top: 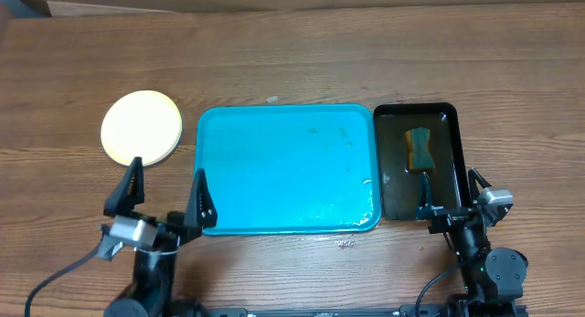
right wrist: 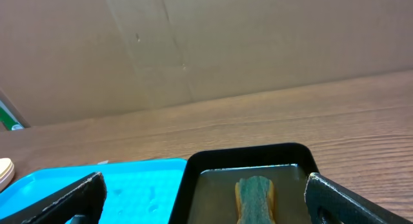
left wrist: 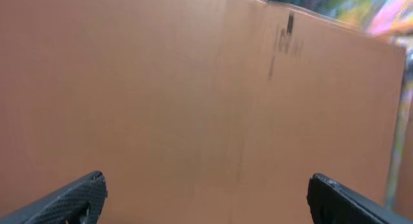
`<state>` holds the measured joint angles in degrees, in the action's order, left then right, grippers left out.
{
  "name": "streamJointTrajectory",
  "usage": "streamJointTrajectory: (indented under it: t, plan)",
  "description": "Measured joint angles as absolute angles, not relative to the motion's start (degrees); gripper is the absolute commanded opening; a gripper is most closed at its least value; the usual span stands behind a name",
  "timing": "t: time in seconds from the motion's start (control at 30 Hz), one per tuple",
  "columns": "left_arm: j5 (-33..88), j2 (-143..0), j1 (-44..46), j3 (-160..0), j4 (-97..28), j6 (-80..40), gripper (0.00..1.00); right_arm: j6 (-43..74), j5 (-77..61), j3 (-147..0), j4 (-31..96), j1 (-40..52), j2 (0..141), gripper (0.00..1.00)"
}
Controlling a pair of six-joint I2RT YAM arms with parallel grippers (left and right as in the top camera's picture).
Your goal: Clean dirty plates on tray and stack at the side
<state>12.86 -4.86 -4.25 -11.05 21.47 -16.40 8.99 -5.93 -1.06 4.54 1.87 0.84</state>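
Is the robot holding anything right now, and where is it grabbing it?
Nothing is held. The left end effector and right end effector are both open and empty. The sponge lies untouched in the black tray.

open tray [top: 274,171], plate stack [top: 140,127] at left

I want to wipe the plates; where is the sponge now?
In the overhead view, the sponge lies inside the black tray on the right, immediately right of the blue tray.
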Motion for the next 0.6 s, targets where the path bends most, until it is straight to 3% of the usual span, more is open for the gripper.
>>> streamJointTrajectory:
  t: [0.37, 0.6]
  plan:
    - [9.56, -0.97, -4.25, -2.72, 22.31, -16.43, 1.00, 8.99, -5.91, -1.06, 4.54, 1.87, 0.84, 1.00]
    - [8.47, -0.86, -4.25, -0.58, 7.79, -16.40, 1.00, 8.97, -5.91, -1.06, 4.47, 1.85, 0.84, 1.00]
